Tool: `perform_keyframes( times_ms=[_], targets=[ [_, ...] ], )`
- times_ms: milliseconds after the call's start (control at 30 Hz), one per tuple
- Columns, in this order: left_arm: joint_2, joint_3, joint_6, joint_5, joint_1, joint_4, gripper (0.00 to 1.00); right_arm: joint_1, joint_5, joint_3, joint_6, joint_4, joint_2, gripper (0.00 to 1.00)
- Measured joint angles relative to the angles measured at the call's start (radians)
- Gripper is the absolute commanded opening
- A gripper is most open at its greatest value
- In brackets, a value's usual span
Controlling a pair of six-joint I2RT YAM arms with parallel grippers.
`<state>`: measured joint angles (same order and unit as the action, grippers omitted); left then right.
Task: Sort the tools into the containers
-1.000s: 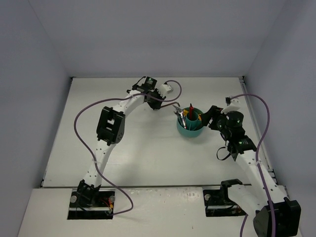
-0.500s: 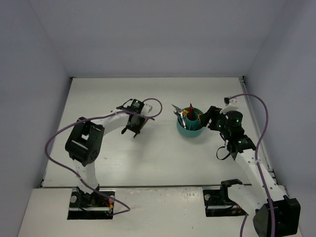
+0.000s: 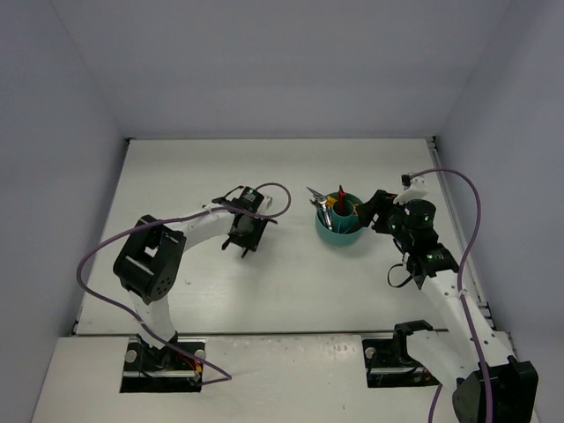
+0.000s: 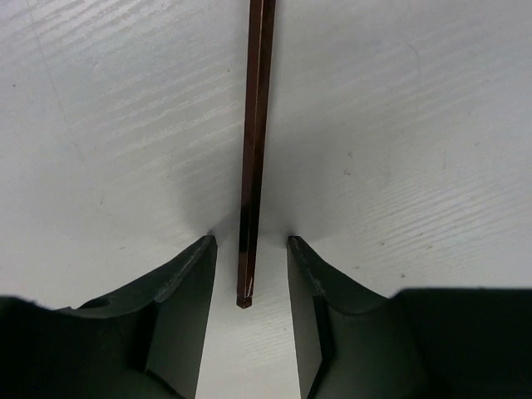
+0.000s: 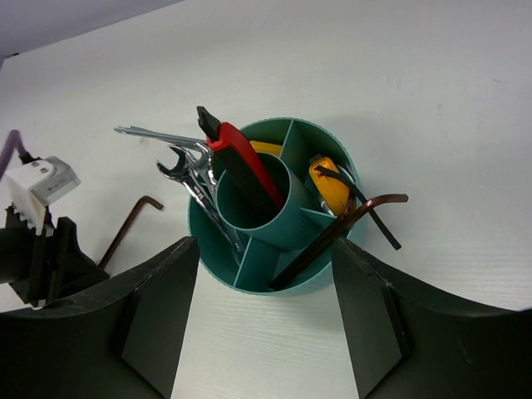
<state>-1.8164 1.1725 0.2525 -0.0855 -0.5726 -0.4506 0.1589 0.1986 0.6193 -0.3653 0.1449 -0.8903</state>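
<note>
The teal tub [image 5: 274,241] [image 3: 339,231] holds silver wrenches [image 5: 187,166], a red-and-black-handled tool [image 5: 241,162] in its central cup, a yellow tape measure [image 5: 326,184] and dark hex keys [image 5: 349,218]. One more dark hex key [image 4: 253,150] lies flat on the table, also in the right wrist view [image 5: 129,229]. My left gripper [image 4: 249,243] [image 3: 240,242] is down at the table and open, its fingers either side of this key's straight end. My right gripper [image 5: 262,249] [image 3: 374,211] is open and empty, right next to the tub.
Grey walls close the white table [image 3: 291,291] at the back and both sides. A purple cable [image 3: 282,198] loops off the left wrist, another [image 3: 471,203] arcs over the right arm. A seam [image 3: 264,332] crosses the table's front.
My left arm has swung from the back by the tub to the left and down, and its open fingers now straddle the lying hex key. The right arm has barely moved.
</note>
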Motion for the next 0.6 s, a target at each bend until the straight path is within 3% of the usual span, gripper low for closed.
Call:
perform_keyframes(
  times_ms=[200,233,300,333,600],
  targets=[
    [-0.09,0.122,-0.001,0.0,0.012,-0.043,0.34,0.0,0.001,0.0,0.0,0.0,0.046,0.62],
    [-0.1,0.136,-0.002,0.0,0.012,-0.045,0.28,0.0,0.001,0.0,0.0,0.0,0.05,0.62],
    [-0.12,0.162,-0.005,0.0,0.014,-0.054,0.05,0.0,0.002,0.0,0.0,0.0,0.053,0.62],
    [-0.127,0.173,-0.006,-0.002,0.017,-0.055,0.01,0.0,0.002,0.0,-0.001,0.0,0.052,0.62],
    [-0.116,0.156,-0.006,-0.021,0.019,-0.021,0.0,0.0,0.031,0.0,-0.004,0.001,0.05,0.64]
  ],
)
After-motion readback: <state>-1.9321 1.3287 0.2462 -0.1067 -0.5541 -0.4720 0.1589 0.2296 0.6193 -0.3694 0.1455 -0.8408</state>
